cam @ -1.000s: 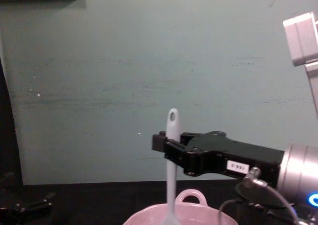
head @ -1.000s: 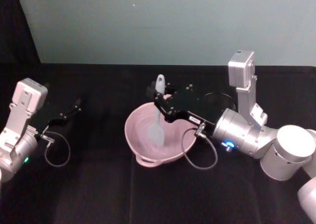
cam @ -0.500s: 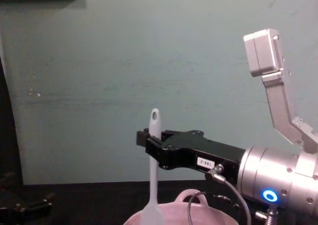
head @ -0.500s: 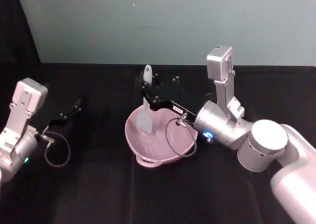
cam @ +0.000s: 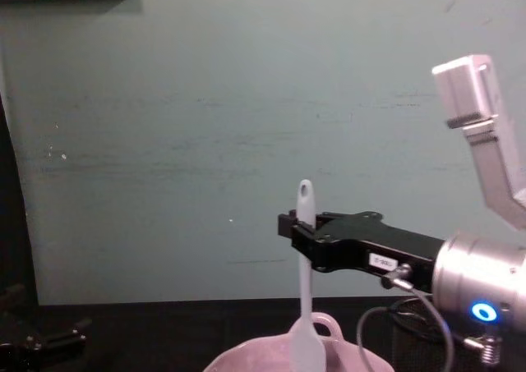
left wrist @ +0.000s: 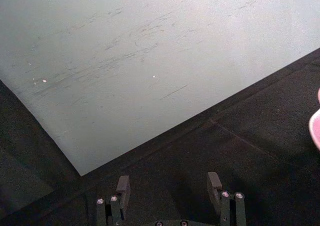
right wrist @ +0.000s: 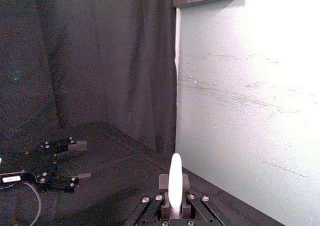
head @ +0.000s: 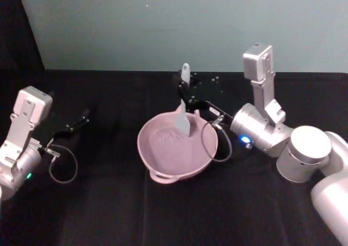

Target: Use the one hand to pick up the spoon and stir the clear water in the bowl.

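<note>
Entry, stirring in progress.

Right gripper (head: pixel 187 95) is clamped tight on the handle of the spoon (head: pixel 183 122), just under the oval hole. The spoon hangs near upright with its paddle down.

Change: the spoon now stands at the back of the bowl (head: pixel 143 150), slightly right of centre. Half a second back it was at the bowl's far left, and half a second before that near the bowl's middle with the paddle sunk lower. The arm is carrying it round the bowl, which I read as real stirring strokes, not just a dip.

Caveat: the paddle rides higher now; from the chest side much of it shows above the bowl's rim. I cannot tell whether its tip still touches the water (head: pixel 166 148), so the next stroke probably needs a slight drop.

Left gripper (left wrist: pixel 168 186) is parked well to the left of the bowl, fingers spread, nothing between them.

Writing: a small white label (cam: pixel 380 261) sits on the right gripper's body, behind the bowl; its dark characters are too small to read.
</note>
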